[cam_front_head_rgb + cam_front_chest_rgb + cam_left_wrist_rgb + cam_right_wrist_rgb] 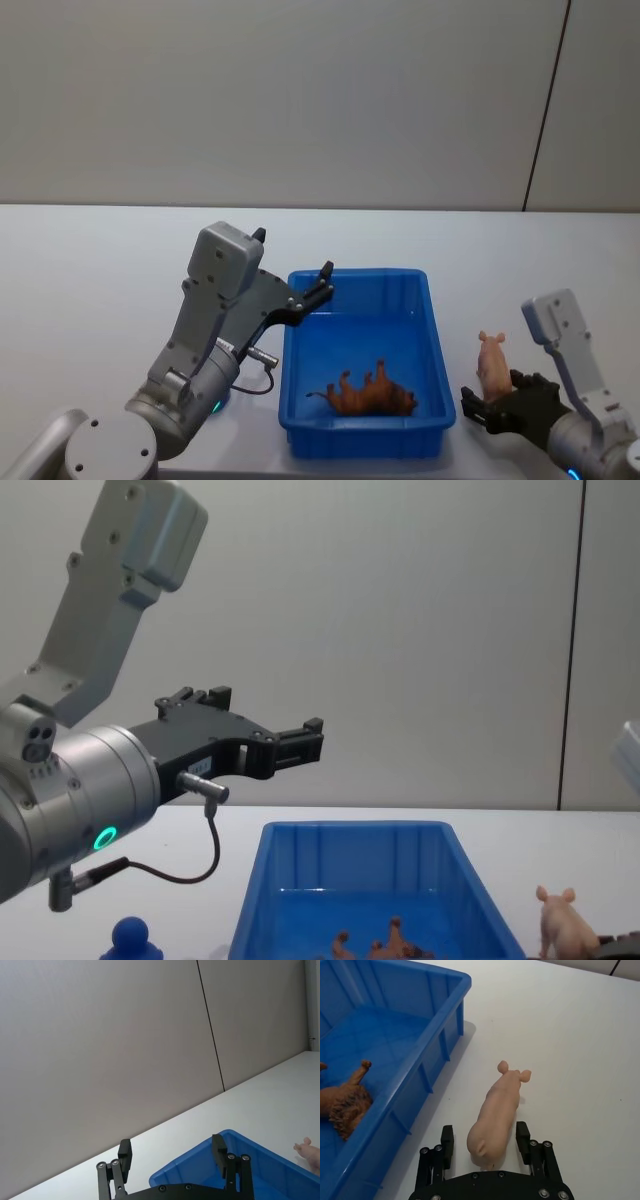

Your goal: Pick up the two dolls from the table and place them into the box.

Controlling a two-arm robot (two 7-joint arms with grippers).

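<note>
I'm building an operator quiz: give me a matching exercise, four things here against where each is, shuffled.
1 brown animal
2 pink pig
3 blue figure
4 left hand

A raised, open, by the box's far left corner
B lying inside the box
C on the table, inside the open right hand
D left of the box

Pairs: 1-B, 2-C, 3-D, 4-A.
</note>
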